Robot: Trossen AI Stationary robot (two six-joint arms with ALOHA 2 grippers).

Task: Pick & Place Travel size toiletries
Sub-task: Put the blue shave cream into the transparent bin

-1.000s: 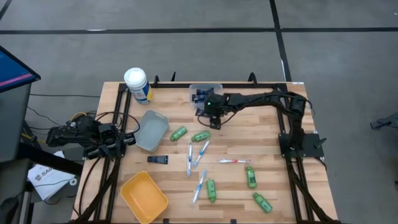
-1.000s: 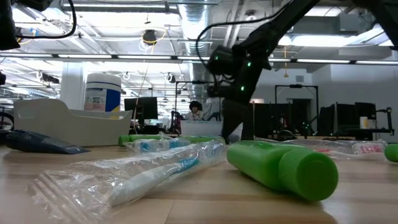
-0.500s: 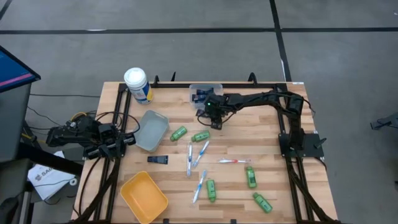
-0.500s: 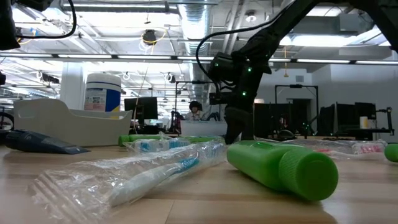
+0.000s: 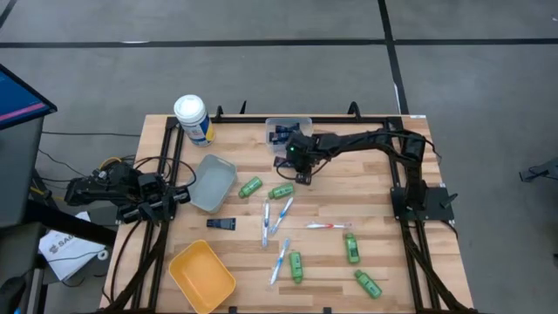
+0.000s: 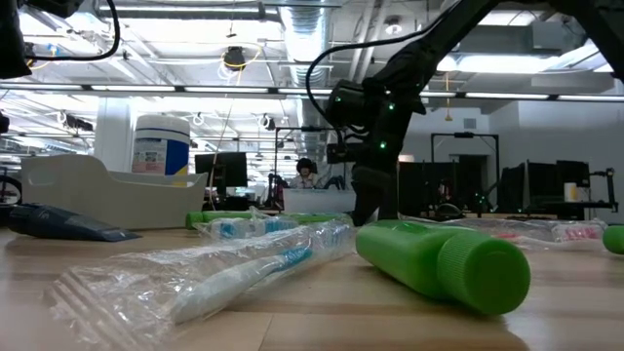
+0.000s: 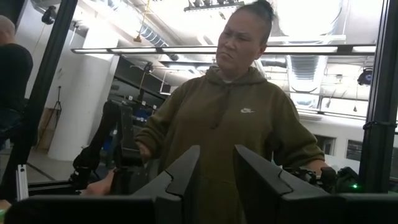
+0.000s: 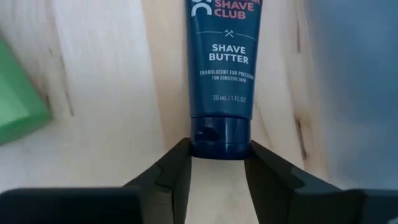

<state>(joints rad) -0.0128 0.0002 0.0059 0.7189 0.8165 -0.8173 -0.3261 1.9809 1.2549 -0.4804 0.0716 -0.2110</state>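
Right claw (image 5: 295, 166) has shifted slightly toward the table's left since a second ago and sits a little lower; in the right wrist view its fingers (image 8: 171, 171) flank the cap of a navy tube (image 8: 219, 68) lying flat on the wood, both touching the cap's sides, so the claw is closed on the tube; label reads SHAVE BUTTER; tube not lifted, still on the table (image 5: 366, 183). Just beside the claw, at the far edge, a clear bin (image 5: 277, 127) holds several other dark items, too small to identify; a green bottle edge (image 8: 18, 93) shows near the tube in the wrist view.

Outward across the table: two green bottles (image 5: 251, 186) lie just in front of the claw, beside a grey bin (image 5: 212, 182); a second navy tube (image 5: 221, 224) lies near that bin; white-blue toothbrushes (image 5: 273, 216) lie mid-table, with one more nearer the front; a red-and-white toothbrush (image 5: 327, 226) lies to their right; three further green bottles (image 5: 351, 248) toward the front right; yellow bin (image 5: 202, 276) at the front left corner; white canister (image 5: 193, 119) at the far left.

Left claw (image 7: 216, 168) parked off the table's left side, fingers apart and holding nothing; a person in an olive hoodie (image 7: 233, 118) stands beyond it.
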